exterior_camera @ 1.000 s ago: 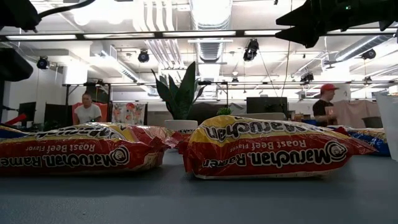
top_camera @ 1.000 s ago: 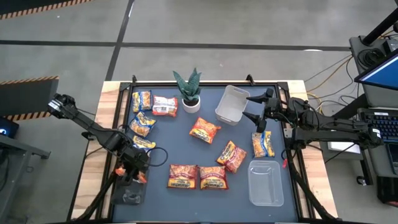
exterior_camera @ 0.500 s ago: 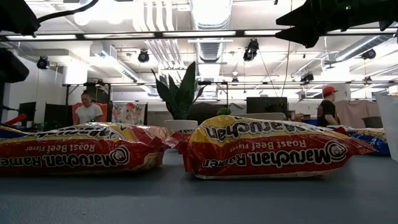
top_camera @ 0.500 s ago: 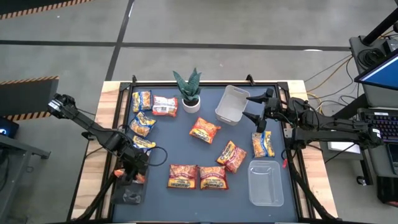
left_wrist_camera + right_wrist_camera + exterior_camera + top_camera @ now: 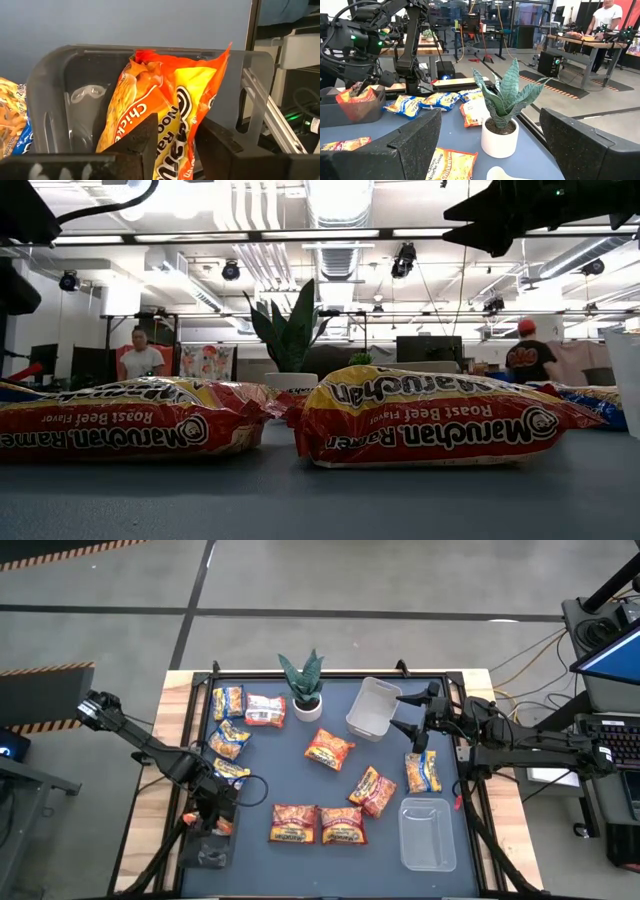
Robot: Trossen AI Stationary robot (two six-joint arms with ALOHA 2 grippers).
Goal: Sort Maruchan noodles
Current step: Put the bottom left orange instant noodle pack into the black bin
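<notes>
Fingers, left wrist view: the left fingers (image 5: 150,145) have opened around an orange packet (image 5: 167,115), crinkled glossy plastic, standing on end inside a smoky clear bin (image 5: 55,85).
Fingers, right wrist view: the right fingers (image 5: 415,145) stand wide apart, holding nothing, facing a potted plant (image 5: 501,107) in a white round pot.
High view, packets: nine lie flat on the bench (image 5: 300,780). Four sit at the far left, among them a red-and-white packet (image 5: 265,709); one orange packet lies mid-bench (image 5: 329,748); two lie near the right side, one of them yellow-and-blue (image 5: 422,772); two roast beef packets (image 5: 294,823) lie side by side at the near edge.
High view, bins: three. The near-left one holds an orange packet under the left gripper (image 5: 212,817); a tilted bin (image 5: 372,708) lies beside the right gripper (image 5: 410,712); a flat rectangular bin (image 5: 427,833) sits at near right, and I cannot tell any contents.
Low view: two puffy roast beef packets fill the front, the right one (image 5: 430,418) glossy red and yellow.
</notes>
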